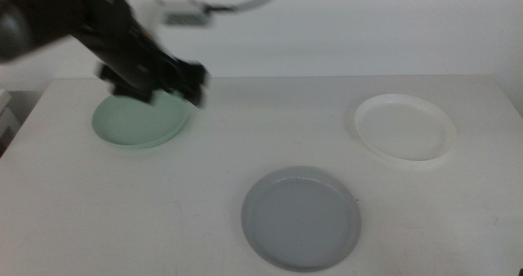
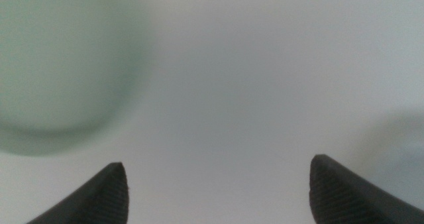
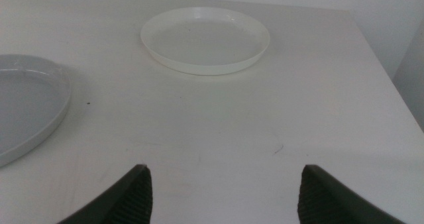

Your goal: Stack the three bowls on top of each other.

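Bowls, three in number, lie apart from one another on a white desk (image 1: 245, 137), none stacked. The mint green bowl (image 1: 140, 119) sits toward the far left corner; the white bowl (image 1: 405, 127) sits toward the far right edge; the grey bowl (image 1: 301, 217) lies near the middle of the near edge.

Left gripper (image 1: 167, 82): in the middle view the dark arm enters from the left and hangs over the far rim of the mint green bowl, its outline blurred. In the left wrist view, the left gripper (image 2: 218, 184) shows its two dark jaws spread wide with only bare desk between them; they hold nothing. The mint green bowl (image 2: 59, 71) appears there as a blurred pale green disc to one side of the jaws, and a faint grey patch at the opposite edge is too soft to identify. The jaws do not touch the bowl.

Right gripper (image 3: 222, 194): out of the middle view. Its wrist view shows both jaws spread apart over bare desk, holding nothing. Beyond them the white bowl (image 3: 205, 40) rests flat and upright near the desk's far edge, and part of the grey bowl (image 3: 26, 105) shows to one side, well apart from the white one.

A cable (image 1: 237, 5) loops above the left arm against the wall.
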Available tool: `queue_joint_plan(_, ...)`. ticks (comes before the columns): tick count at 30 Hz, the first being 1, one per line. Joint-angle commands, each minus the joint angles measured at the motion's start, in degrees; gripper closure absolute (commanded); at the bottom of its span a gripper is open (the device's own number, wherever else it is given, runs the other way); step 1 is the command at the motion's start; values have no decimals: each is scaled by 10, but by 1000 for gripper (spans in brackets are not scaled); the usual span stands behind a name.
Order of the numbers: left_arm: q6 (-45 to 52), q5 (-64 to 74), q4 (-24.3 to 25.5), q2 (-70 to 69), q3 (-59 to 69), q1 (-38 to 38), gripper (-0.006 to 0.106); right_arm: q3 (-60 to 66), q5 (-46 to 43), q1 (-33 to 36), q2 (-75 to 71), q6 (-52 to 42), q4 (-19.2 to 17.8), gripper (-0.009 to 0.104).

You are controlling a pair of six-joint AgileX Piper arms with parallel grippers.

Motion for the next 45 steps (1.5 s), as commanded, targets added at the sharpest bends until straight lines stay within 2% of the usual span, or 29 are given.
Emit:
queue_joint_plan(1,-22,-11,28,-30,-37,35,-5,-3,-35,-4,-16,-7,-4,39)
queue_joint_plan(6,-21,-20,35,-11,-49,118,-5,-3,-35,-4,-16,-7,-4,39)
queue_joint_plan(10,17,-35,29,21,-57,177,-5,-3,-35,-4,-16,-7,-4,39)
queue_joint_plan(12,53,-31,16,47,-75,205,-5,-3,-35,-4,-16,-7,-4,39)
queue_joint_plan(16,108,-21,-48,120,-137,244,-5,-3,-35,-4,-16,-7,-4,39)
queue_joint_plan(20,123,19,-92,186,-191,260,-5,-3,-35,-4,-16,-7,-4,39)
queue_joint_plan(31,121,58,-104,278,-220,259,-3,-3,-35,-4,-16,-7,-4,39)
queue_joint_plan(33,119,60,-105,285,-220,259,5,-3,-35,-4,-16,-7,-4,39)
queue_joint_plan(35,116,66,-110,290,-220,259,24,-3,-35,-4,-16,-7,-4,39)
queue_joint_plan(41,103,74,-120,289,-220,259,101,-3,-35,-4,-16,-7,-4,39)
queue_joint_plan(45,104,84,-128,267,-222,267,100,-3,-35,-4,-16,-7,-4,39)
